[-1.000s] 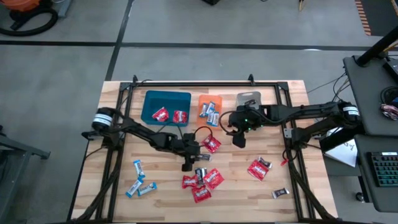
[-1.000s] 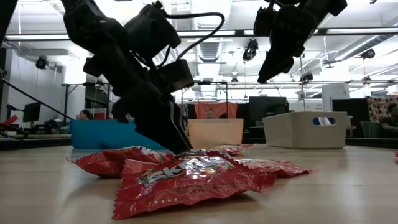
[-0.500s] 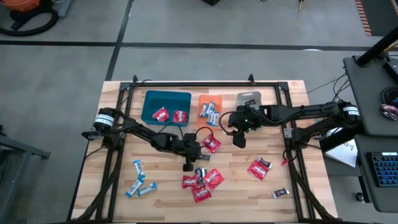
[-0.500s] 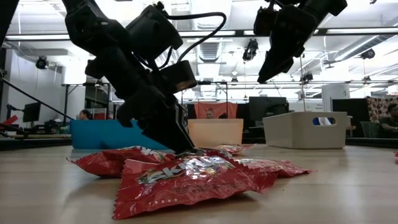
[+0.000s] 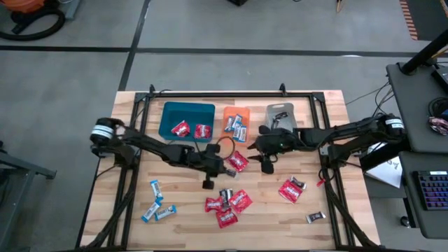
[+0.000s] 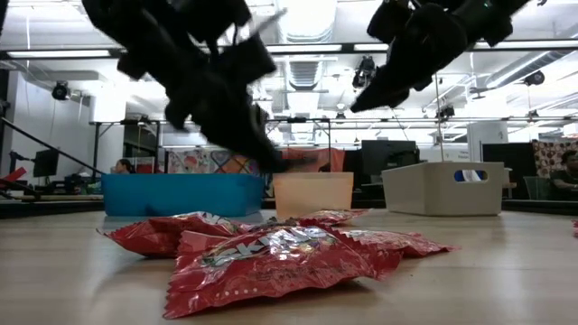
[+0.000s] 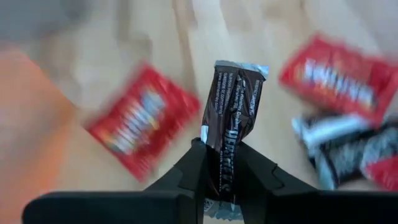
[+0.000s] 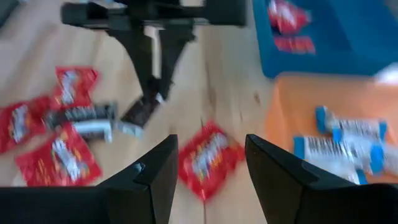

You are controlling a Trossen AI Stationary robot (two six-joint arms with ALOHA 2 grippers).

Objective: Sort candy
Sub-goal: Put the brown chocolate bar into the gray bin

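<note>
Change: left hand (image 7: 224, 180) has lifted off the candy pile since the earlier frame.
Left hand: clenched on dark brown candy bar (image 7: 233, 118), held above tabletop (image 5: 189, 217).
Right hand (image 8: 208, 171): released, over a red candy (image 8: 208, 155).

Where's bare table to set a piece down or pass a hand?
Free: the front-left corner of the table below the blue-and-white candies; the strip between the red pile and the right-hand red candy; the far right, behind the dark candy. Crowded: mid-table, from the trays to that pile.
</note>
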